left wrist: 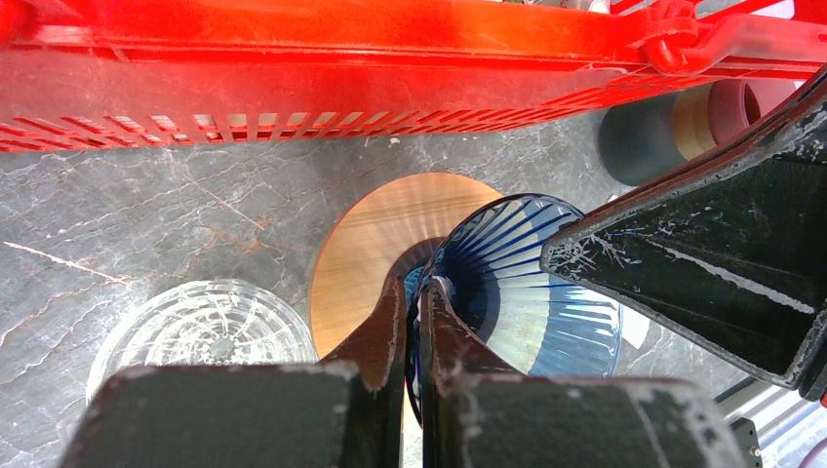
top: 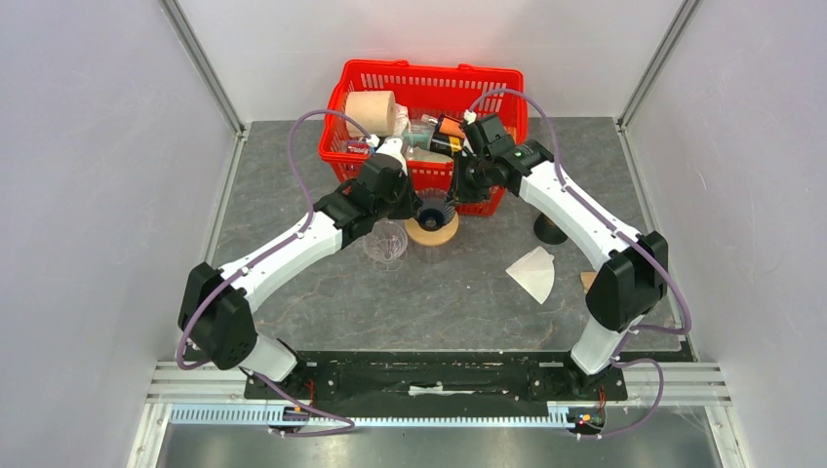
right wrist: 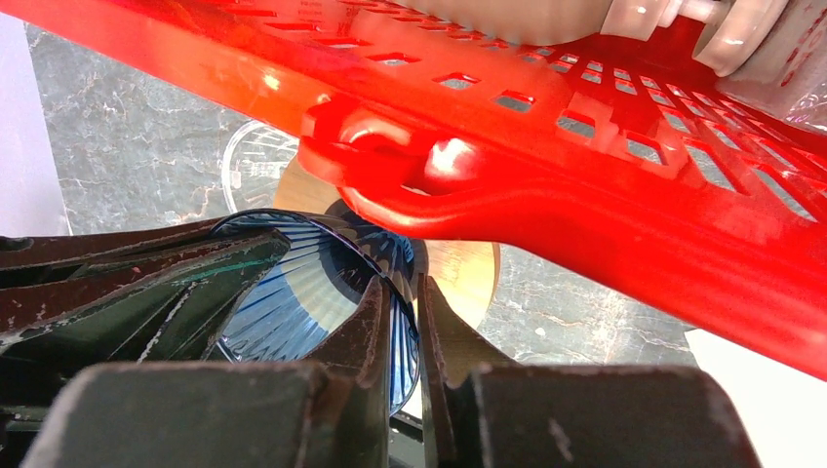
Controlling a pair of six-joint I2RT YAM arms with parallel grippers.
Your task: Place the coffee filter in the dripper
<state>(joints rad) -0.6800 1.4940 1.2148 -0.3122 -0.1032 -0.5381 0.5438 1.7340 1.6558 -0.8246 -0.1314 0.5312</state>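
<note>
The dripper [top: 434, 208] is a blue ribbed glass cone over a round wooden disc [top: 432, 230], just in front of the basket. My left gripper [top: 414, 200] is shut on its left rim; in the left wrist view the fingers [left wrist: 419, 288] pinch the thin blue wall of the dripper [left wrist: 527, 283]. My right gripper [top: 460, 190] holds the opposite rim, its jaws [right wrist: 405, 283] narrowly closed on the edge of the dripper [right wrist: 302, 283]. The coffee filter [top: 533, 272], a white paper cone, lies flat on the table to the right, apart from both grippers.
A red plastic basket [top: 429, 97] full of items stands right behind the dripper, its wall close to both wrists. A clear ribbed glass [top: 386, 244] sits left of the wooden disc. A dark cylinder [top: 551, 231] stands to the right under the right arm.
</note>
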